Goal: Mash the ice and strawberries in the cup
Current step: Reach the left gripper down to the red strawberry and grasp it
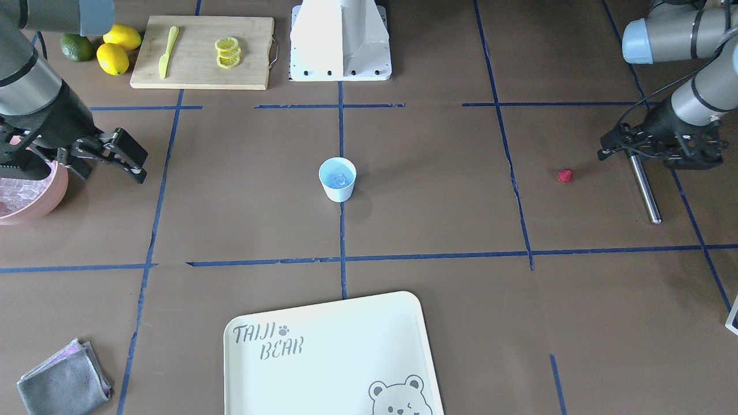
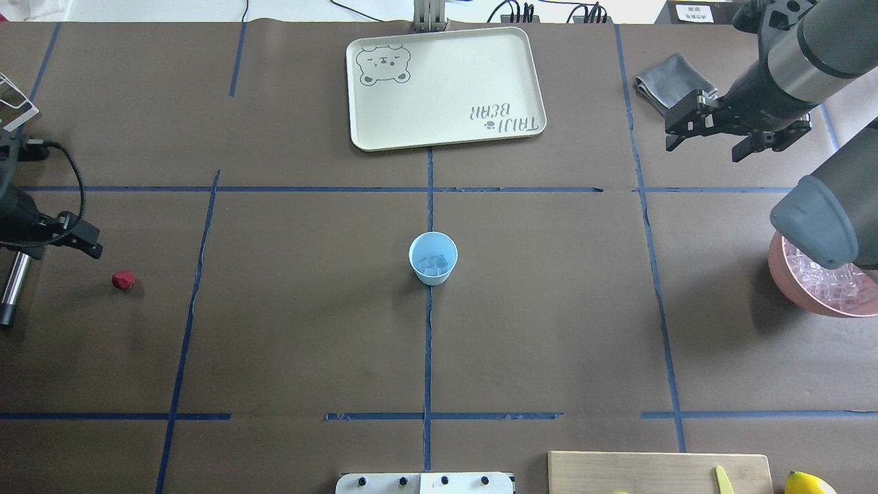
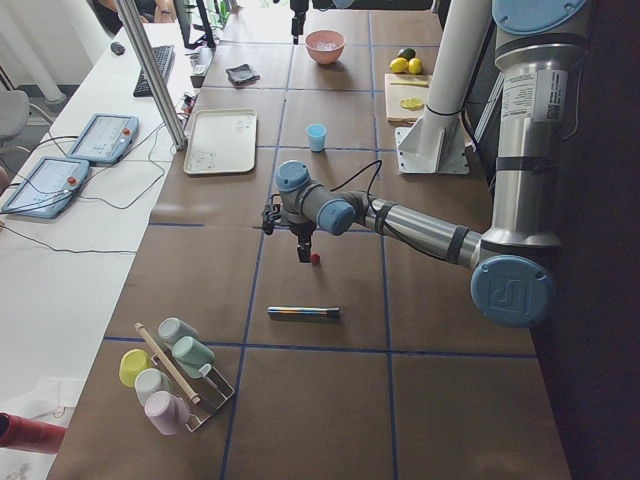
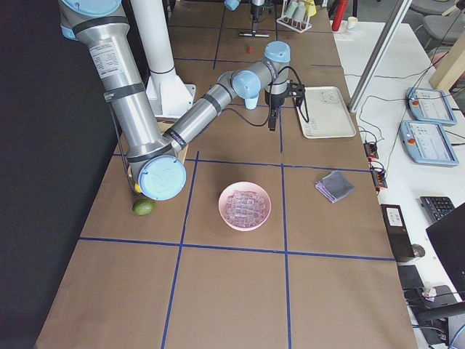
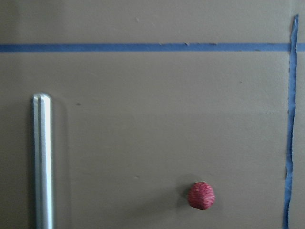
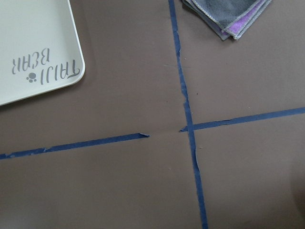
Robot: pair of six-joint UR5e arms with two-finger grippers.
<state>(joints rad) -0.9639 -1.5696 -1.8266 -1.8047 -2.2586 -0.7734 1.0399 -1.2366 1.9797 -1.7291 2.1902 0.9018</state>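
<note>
The pale blue cup (image 1: 337, 185) (image 2: 433, 264) stands upright at the table's middle, holding a few clear ice cubes (image 1: 340, 178) (image 2: 433, 263). More ice fills a pink bowl (image 1: 36, 207) (image 2: 789, 281). One small red raspberry (image 1: 565, 176) (image 2: 123, 280) (image 5: 200, 195) lies on the table far from the cup. My left gripper (image 1: 643, 158) (image 2: 55, 250) hovers open and empty just beside the berry. My right gripper (image 1: 109, 172) (image 2: 703, 147) hangs open and empty above the table next to the pink bowl.
A metal rod (image 1: 644, 187) (image 5: 43, 162) lies under the left gripper. A cream tray (image 2: 446, 89), a folded grey cloth (image 2: 672, 79), and a cutting board (image 1: 202, 52) with lemon slices, a yellow knife and whole citrus sit around the edges.
</note>
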